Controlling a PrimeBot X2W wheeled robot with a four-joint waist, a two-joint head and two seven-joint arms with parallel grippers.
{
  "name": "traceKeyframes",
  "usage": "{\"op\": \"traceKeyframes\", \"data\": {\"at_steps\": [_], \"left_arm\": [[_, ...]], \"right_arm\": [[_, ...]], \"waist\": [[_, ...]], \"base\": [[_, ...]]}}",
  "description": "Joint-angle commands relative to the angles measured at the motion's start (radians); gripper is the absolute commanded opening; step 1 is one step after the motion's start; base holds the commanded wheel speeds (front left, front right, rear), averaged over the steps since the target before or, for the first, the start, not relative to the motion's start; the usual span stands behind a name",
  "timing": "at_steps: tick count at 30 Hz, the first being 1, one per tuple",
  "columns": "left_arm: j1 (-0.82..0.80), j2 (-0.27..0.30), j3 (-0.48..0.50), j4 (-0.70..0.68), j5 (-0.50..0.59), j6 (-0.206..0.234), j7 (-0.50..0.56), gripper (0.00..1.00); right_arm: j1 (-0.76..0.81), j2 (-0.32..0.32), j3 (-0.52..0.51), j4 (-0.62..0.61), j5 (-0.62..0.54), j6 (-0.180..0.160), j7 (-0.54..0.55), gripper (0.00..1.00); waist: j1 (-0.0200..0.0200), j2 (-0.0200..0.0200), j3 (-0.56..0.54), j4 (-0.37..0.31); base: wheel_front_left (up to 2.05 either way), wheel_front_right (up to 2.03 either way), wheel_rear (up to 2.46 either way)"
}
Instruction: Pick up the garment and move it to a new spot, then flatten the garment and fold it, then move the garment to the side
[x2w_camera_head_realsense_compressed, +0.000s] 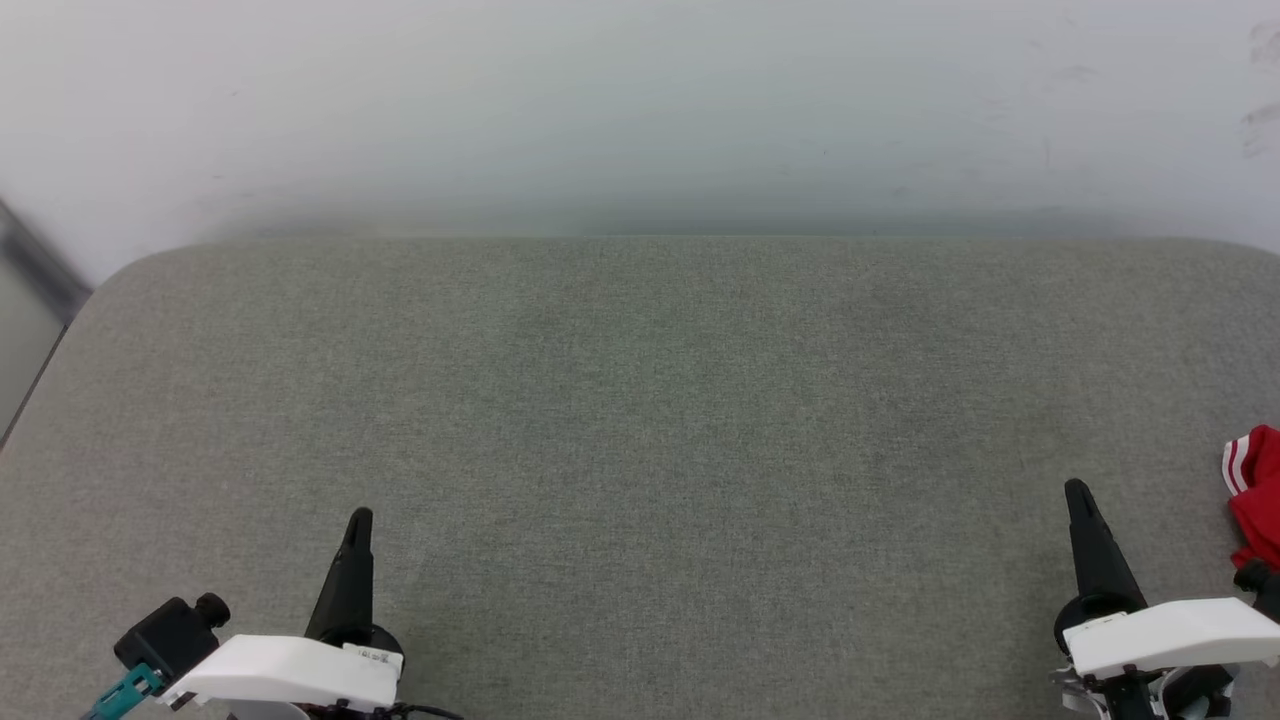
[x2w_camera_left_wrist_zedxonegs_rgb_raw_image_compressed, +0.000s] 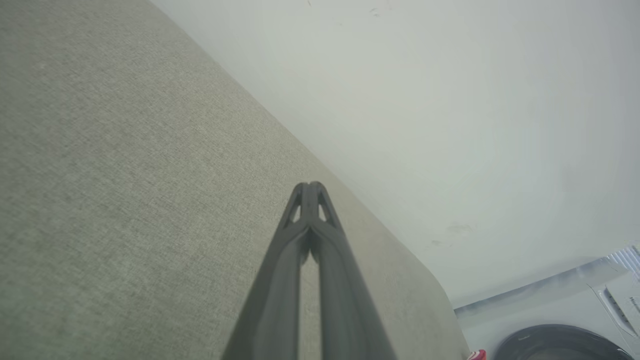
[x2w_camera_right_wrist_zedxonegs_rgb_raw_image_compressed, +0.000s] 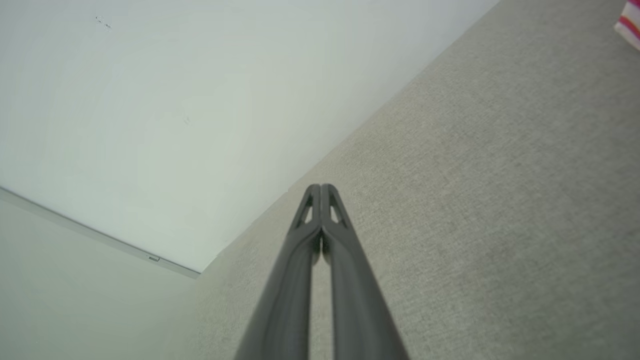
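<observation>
The garment (x2w_camera_head_realsense_compressed: 1255, 495) is seen at the far right edge of the head view, lying on the grey fabric surface (x2w_camera_head_realsense_compressed: 640, 420). A bunched red part with white stripes is shown there (the rest is cut off by the frame). It is placed to the right of the right gripper (x2w_camera_head_realsense_compressed: 1076, 490), and a gap is left between it and the dark fingers. In the right wrist view, a corner of red-and-white striped trim is caught at the upper right, well apart from the fingertips.

The right gripper's jaws are pressed together along their tips, and nothing is grasped between them. The left gripper (x2w_camera_head_realsense_compressed: 360, 518) is found at the lower left of the head view, well apart from the garment; its jaws are likewise clenched on nothing. Both grippers are pointed across the surface toward the pale wall (x2w_camera_head_realsense_compressed: 640, 100). The fingers are not touching the fabric surface.
</observation>
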Motion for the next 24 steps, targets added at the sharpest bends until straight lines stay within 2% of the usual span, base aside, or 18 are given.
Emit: {"op": "traceKeyframes", "data": {"at_steps": [1,24], "left_arm": [[-0.027,0.006,0.006,-0.006,-0.036,-0.001,0.006,0.0],[-0.061,0.007,0.021,0.029,-0.285,-0.002,0.068,0.0]], "right_arm": [[-0.024,0.001,-0.002,-0.006,0.037,0.0,0.007,0.0],[-0.044,0.001,-0.006,0.014,0.291,0.0,0.061,0.0]], "waist": [[0.0,0.0,0.0,-0.001],[0.0,0.0,-0.006,-0.014]], "base": [[0.0,0.0,0.0],[0.0,0.0,0.0]]}}
